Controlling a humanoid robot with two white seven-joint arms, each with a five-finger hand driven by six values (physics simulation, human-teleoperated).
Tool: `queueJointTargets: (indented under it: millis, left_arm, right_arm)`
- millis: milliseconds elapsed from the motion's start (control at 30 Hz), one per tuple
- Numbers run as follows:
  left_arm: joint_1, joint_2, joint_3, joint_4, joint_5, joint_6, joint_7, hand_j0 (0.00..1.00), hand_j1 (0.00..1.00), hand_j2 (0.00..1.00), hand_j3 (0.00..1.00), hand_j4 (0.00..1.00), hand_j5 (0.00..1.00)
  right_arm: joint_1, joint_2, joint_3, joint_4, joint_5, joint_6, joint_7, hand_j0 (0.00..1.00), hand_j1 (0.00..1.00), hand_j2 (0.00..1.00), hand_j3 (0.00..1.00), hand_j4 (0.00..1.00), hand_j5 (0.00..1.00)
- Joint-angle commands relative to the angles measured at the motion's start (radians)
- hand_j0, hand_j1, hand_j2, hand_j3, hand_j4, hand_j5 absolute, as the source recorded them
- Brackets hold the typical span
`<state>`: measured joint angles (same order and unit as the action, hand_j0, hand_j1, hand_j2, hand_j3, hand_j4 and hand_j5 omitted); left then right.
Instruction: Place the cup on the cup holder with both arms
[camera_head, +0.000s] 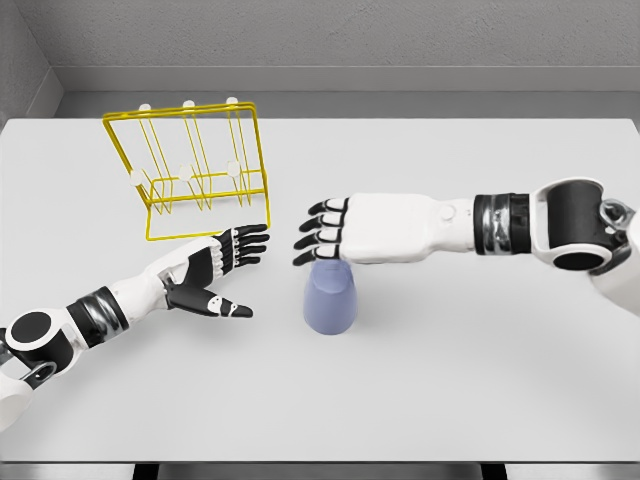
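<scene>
A pale blue cup (331, 298) stands upside down on the white table (450, 380), near the middle. My right hand (322, 232) hovers just above its top, palm down, fingers stretched out to the left and open, holding nothing. My left hand (236, 262) lies to the left of the cup, fingers spread and open, thumb pointing toward the cup, a gap between them. The yellow wire cup holder (190, 170) with white-tipped pegs stands behind the left hand at the back left.
A grey wall runs along the far edge of the table. The table's front edge (320, 462) shows at the bottom of the view.
</scene>
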<state>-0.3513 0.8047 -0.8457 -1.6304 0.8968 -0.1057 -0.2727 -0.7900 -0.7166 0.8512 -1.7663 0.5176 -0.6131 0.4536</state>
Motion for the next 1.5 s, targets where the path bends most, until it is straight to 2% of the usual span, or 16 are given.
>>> queueJointTargets:
  millis: [0, 67, 133, 200, 300, 333, 467, 500, 567, 700, 933, 1467]
  left_arm:
    - [0.0, 0.001, 0.0, 0.0, 0.004, 0.0, 0.0, 1.0, 1.0, 1.0, 1.0, 1.0, 1.0]
    - [0.0, -0.013, -0.001, 0.0, 0.002, 0.0, 0.0, 1.0, 1.0, 1.0, 1.0, 1.0, 1.0]
    - [0.0, -0.028, -0.001, 0.0, -0.022, 0.001, 0.001, 1.0, 1.0, 1.0, 1.0, 1.0, 1.0]
    - [0.0, -0.039, -0.001, 0.0, -0.03, 0.001, 0.0, 1.0, 1.0, 1.0, 1.0, 1.0, 1.0]
    - [-0.006, -0.058, -0.003, 0.0, -0.042, 0.004, 0.0, 1.0, 1.0, 1.0, 1.0, 1.0, 1.0]
    - [-0.008, -0.062, -0.007, 0.0, -0.044, 0.006, 0.001, 1.0, 1.0, 1.0, 1.0, 1.0, 1.0]
    - [-0.02, -0.079, -0.013, 0.004, -0.058, 0.008, 0.001, 1.0, 1.0, 1.0, 1.0, 1.0, 1.0]
    - [-0.02, -0.085, -0.015, 0.004, -0.058, 0.009, 0.001, 1.0, 1.0, 1.0, 1.0, 1.0, 1.0]
    - [-0.023, -0.098, -0.021, 0.004, -0.058, 0.009, 0.003, 1.0, 1.0, 1.0, 1.0, 1.0, 1.0]
    - [-0.029, -0.114, -0.035, 0.004, -0.075, 0.009, 0.004, 1.0, 1.0, 1.0, 1.0, 1.0, 1.0]
    - [-0.029, -0.136, -0.042, 0.006, -0.082, 0.009, 0.004, 1.0, 1.0, 1.0, 1.0, 1.0, 1.0]
    - [-0.041, -0.194, -0.05, 0.055, -0.093, 0.011, 0.004, 1.0, 1.0, 1.0, 1.0, 1.0, 1.0]
  right_arm:
    - [0.0, -0.007, -0.057, -0.001, -0.065, 0.002, -0.003, 1.0, 1.0, 1.0, 1.0, 1.0, 1.0]
    - [0.005, -0.081, -0.145, 0.002, -0.146, 0.002, -0.003, 1.0, 1.0, 1.0, 1.0, 1.0, 1.0]
    - [0.052, -0.127, -0.297, 0.048, -0.221, 0.002, -0.003, 1.0, 1.0, 1.0, 1.0, 1.0, 1.0]
    - [0.09, -0.127, -0.377, 0.145, -0.289, 0.002, -0.003, 1.0, 1.0, 1.0, 1.0, 1.0, 1.0]
    - [0.186, -0.129, -0.503, 0.218, -0.32, 0.002, -0.003, 1.0, 1.0, 1.0, 1.0, 1.0, 1.0]
    - [0.221, -0.127, -0.52, 0.232, -0.344, 0.002, -0.003, 1.0, 1.0, 1.0, 1.0, 1.0, 1.0]
    - [0.319, -0.11, -0.52, 0.294, -0.426, 0.002, -0.003, 1.0, 1.0, 1.0, 1.0, 1.0, 1.0]
    - [0.333, -0.089, -0.521, 0.332, -0.427, 0.002, -0.003, 1.0, 1.0, 1.0, 1.0, 1.0, 1.0]
    - [0.348, -0.032, -0.581, 0.426, -0.419, 0.002, 0.002, 1.0, 1.0, 1.0, 1.0, 1.0, 1.0]
    - [0.379, -0.026, -0.626, 0.452, -0.412, 0.002, 0.01, 1.0, 1.0, 1.0, 1.0, 1.0, 1.0]
    - [0.379, 0.003, -0.627, 0.444, -0.413, 0.002, 0.01, 1.0, 1.0, 1.0, 1.0, 1.0, 1.0]
    - [0.391, 0.002, -0.627, 0.447, -0.413, 0.002, 0.008, 1.0, 1.0, 1.0, 1.0, 1.0, 1.0]
